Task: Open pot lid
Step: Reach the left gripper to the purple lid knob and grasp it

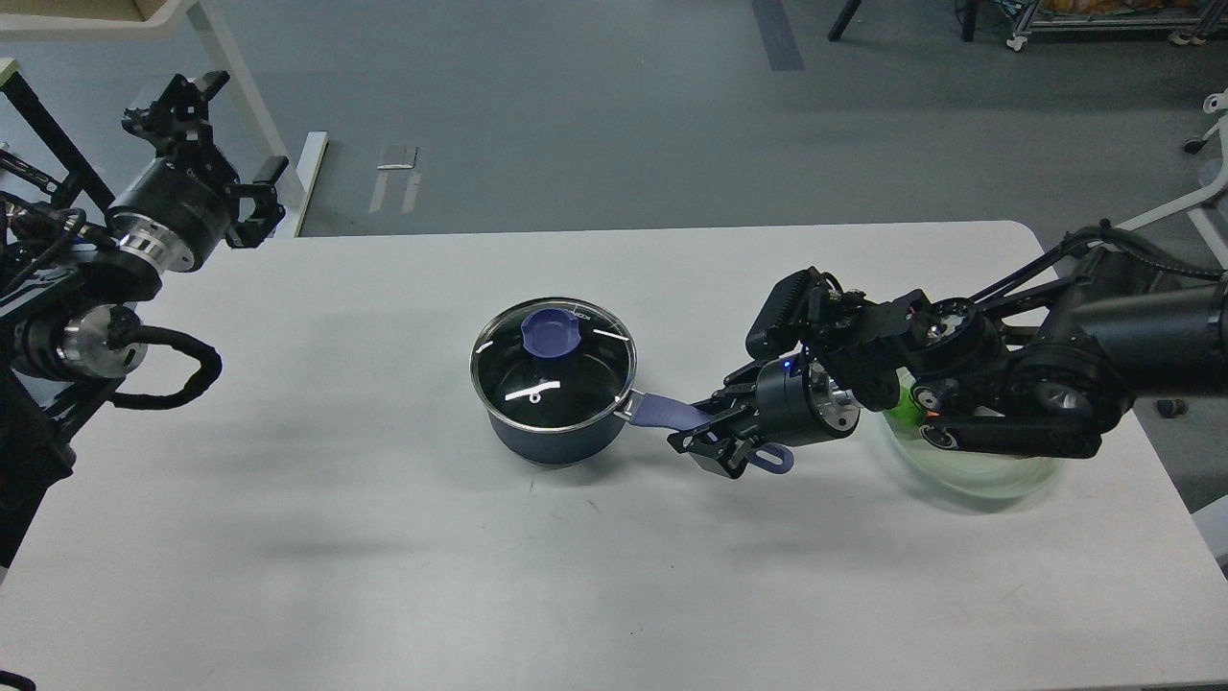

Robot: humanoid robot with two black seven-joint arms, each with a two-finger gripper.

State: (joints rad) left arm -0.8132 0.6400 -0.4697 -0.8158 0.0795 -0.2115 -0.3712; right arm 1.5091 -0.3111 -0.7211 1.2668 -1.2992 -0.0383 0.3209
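Lid [553,365] on pot [556,437]; right fingers [712,434] clamped on handle [672,413], left fingers [225,158] apart, bowl [969,480] behind.

pot [554,434]: small dark navy saucepan, upright near the worktop's middle
handle [662,411]: lavender-blue, pointing toward 4 o'clock
lid [553,365]: clear glass, steel rim, seated flat on the pot
knob [551,334]: lavender-blue, scalloped, at lid centre

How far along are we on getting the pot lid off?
Early. Done: the right hand has reached the pot's handle, fingers either side of it; whether it is clamped is unclear. In hand: steadying the pot. Left: the lid sits on the rim with its knob untouched, and the left hand is raised off at the table's far left edge.
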